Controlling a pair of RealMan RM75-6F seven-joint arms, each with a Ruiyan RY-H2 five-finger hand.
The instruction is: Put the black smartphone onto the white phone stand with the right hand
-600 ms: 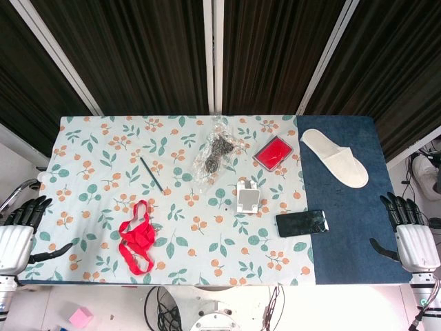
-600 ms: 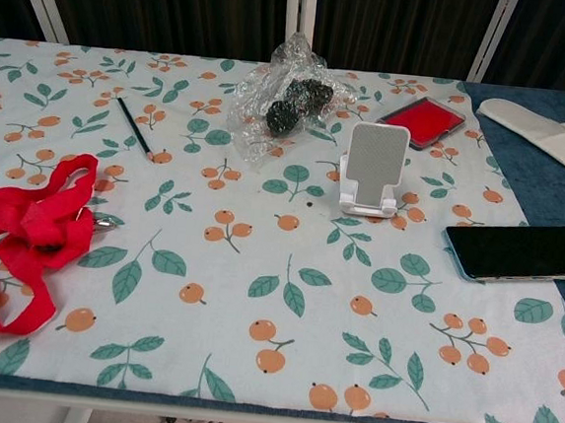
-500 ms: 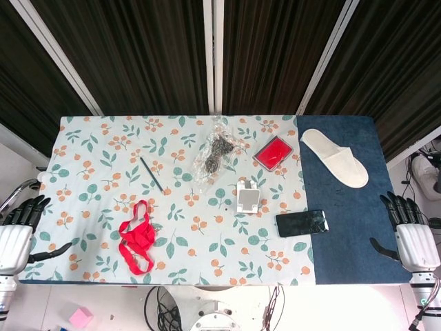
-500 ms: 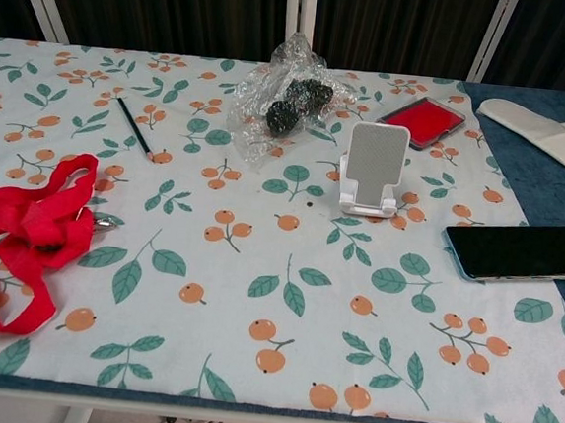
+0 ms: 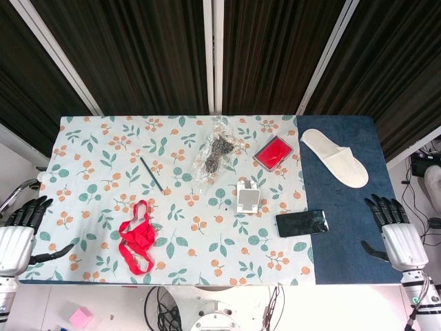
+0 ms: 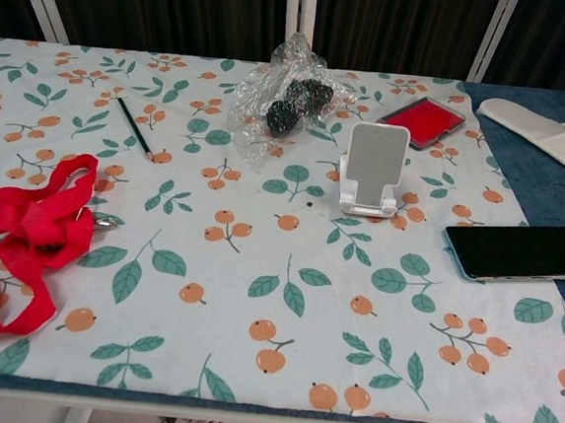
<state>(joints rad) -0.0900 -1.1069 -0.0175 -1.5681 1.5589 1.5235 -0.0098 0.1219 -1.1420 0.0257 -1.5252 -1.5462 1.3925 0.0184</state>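
Note:
The black smartphone (image 5: 302,223) (image 6: 521,252) lies flat, screen up, at the seam between the floral cloth and the blue mat. The white phone stand (image 5: 247,196) (image 6: 372,170) stands upright just left of it, nothing on it. My right hand (image 5: 395,232) hovers at the table's right edge with its fingers spread, holding nothing, well to the right of the phone. My left hand (image 5: 18,231) waits off the table's left edge, fingers apart, holding nothing. Neither hand shows in the chest view.
A white slipper (image 5: 336,156) lies on the blue mat (image 5: 351,227) behind the phone. A red case (image 5: 273,152), a crumpled plastic bag (image 5: 215,153), a pencil (image 5: 150,174) and a red strap (image 5: 138,236) lie on the floral cloth.
My right hand has shifted a little left and toward the table. My left hand has barely moved. The objects lie as before.

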